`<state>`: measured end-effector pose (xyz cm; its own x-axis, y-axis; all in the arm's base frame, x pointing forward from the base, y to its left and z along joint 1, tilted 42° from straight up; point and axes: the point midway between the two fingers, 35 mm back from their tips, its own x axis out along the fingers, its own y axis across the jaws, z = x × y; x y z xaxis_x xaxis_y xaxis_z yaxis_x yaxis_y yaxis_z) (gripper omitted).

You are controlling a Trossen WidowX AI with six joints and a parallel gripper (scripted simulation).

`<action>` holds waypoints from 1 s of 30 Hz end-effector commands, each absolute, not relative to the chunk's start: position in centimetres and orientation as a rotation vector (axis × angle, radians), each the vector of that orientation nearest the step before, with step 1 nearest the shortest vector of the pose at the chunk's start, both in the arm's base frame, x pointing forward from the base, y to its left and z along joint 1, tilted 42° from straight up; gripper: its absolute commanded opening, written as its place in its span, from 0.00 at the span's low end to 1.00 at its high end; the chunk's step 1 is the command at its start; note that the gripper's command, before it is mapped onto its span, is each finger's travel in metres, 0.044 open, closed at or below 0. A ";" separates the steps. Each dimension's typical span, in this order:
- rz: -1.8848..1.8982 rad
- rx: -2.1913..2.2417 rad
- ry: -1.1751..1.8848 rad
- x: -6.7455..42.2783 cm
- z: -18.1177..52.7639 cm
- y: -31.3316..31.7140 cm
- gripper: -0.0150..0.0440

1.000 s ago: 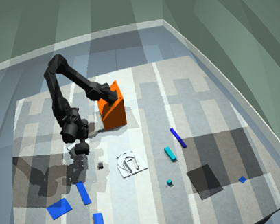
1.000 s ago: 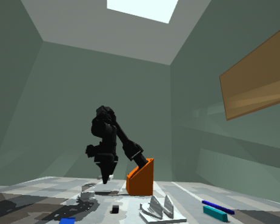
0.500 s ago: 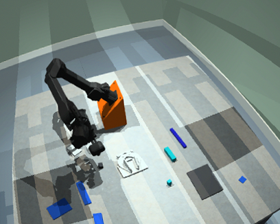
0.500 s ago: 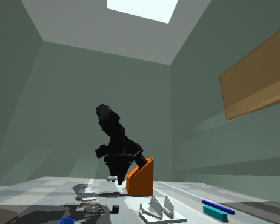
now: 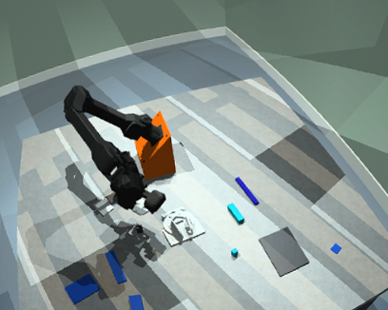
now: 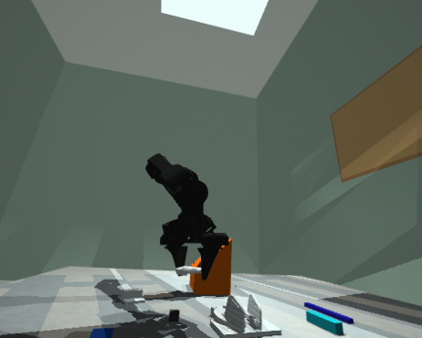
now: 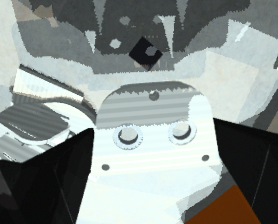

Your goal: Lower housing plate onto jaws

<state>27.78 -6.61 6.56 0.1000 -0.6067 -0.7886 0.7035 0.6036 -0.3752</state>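
The white housing plate point(image 6: 188, 270) point(image 7: 155, 112) has two large ringed holes and several small ones. My gripper point(image 6: 192, 272) point(image 7: 151, 129) is shut on its side edges and holds it in the air, roughly level in the exterior view. The white base point(image 5: 197, 232) point(image 6: 269, 330) lies on the table, to the right of and below my gripper in the top and exterior views. Two upright striped jaws point(image 6: 235, 315) stand on it, apart from the held plate. Part of the base assembly shows at the left of the wrist view. The jaw stubs are too small to make out.
An orange block point(image 5: 157, 161) point(image 6: 216, 279) stands behind the gripper. A small black cube point(image 5: 139, 229) point(image 6: 174, 315) point(image 7: 145, 52) lies left of the base. A cyan block point(image 5: 235, 213) and a dark blue bar point(image 5: 247, 191) lie right; blue pieces lie front left. A grey square point(image 5: 285, 252) lies front right.
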 end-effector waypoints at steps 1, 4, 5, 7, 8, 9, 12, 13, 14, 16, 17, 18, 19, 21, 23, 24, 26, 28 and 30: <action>-0.916 0.013 1.148 28.2 6.0 -5.8 0.85; -0.869 -0.057 1.184 28.4 5.5 -5.2 0.85; -0.854 -0.080 1.195 28.4 5.4 -5.0 0.85; -0.822 -0.127 1.218 28.5 5.0 -4.5 0.85; -0.806 -0.151 1.229 28.6 4.9 -4.3 0.85; -0.790 -0.174 1.239 28.6 4.7 -4.1 0.85; -0.742 -0.245 1.271 28.7 4.2 -3.4 0.85; -0.726 -0.269 1.281 28.8 4.0 -3.2 0.85; -0.710 -0.293 1.291 28.8 3.8 -2.9 0.85; -0.677 -0.340 1.310 28.9 3.5 -2.5 0.85; -0.660 -0.364 1.319 28.9 3.3 -2.3 0.85; -0.643 -0.388 1.329 28.9 3.1 -2.0 0.85; -0.627 -0.412 1.337 28.9 3.0 -1.8 0.85; -0.593 -0.459 1.355 28.9 2.6 -1.4 0.85; -0.559 -0.507 1.372 28.9 2.3 -0.9 0.85; -0.542 -0.531 1.380 28.9 2.1 -0.7 0.85; -0.508 -0.579 1.395 28.9 1.7 -0.2 0.85; -0.474 -0.628 1.410 28.9 1.4 0.2 0.85; -0.439 -0.676 1.424 28.9 1.0 0.6 0.85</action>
<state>28.73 0.05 1.46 0.1088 -0.6424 -0.7586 -0.0402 0.7596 -0.6491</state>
